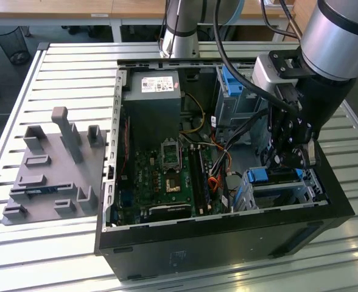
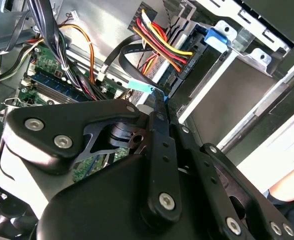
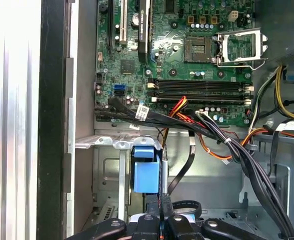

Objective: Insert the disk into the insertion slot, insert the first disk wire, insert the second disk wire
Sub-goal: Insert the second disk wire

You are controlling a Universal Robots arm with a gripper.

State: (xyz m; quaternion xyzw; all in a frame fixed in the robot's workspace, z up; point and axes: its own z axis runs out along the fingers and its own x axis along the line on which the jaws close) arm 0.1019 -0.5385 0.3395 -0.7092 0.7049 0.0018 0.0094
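The disk sits in the insertion slot (image 1: 282, 193), a low silver bay at the case's front corner on the exterior view's right. Its blue carrier end (image 1: 259, 176) faces the motherboard and shows in both wrist views (image 3: 146, 175) (image 2: 219, 35). My gripper (image 1: 287, 163) hangs just above that end with its black fingers pressed together (image 3: 160, 212) (image 2: 163, 100). I cannot tell whether anything is pinched between them. A black connector with red, yellow and black wires (image 2: 184, 65) lies against the disk's end. A flat black cable with a teal tag (image 2: 139, 86) lies just beside my fingertips.
The open case holds a green motherboard (image 1: 167, 176), a grey power supply (image 1: 151, 106) and a taller cage with a blue clip (image 1: 231, 91). A thick black wire bundle (image 3: 237, 150) crosses beside the bay. A grey fixture plate (image 1: 51, 170) lies on the slatted table.
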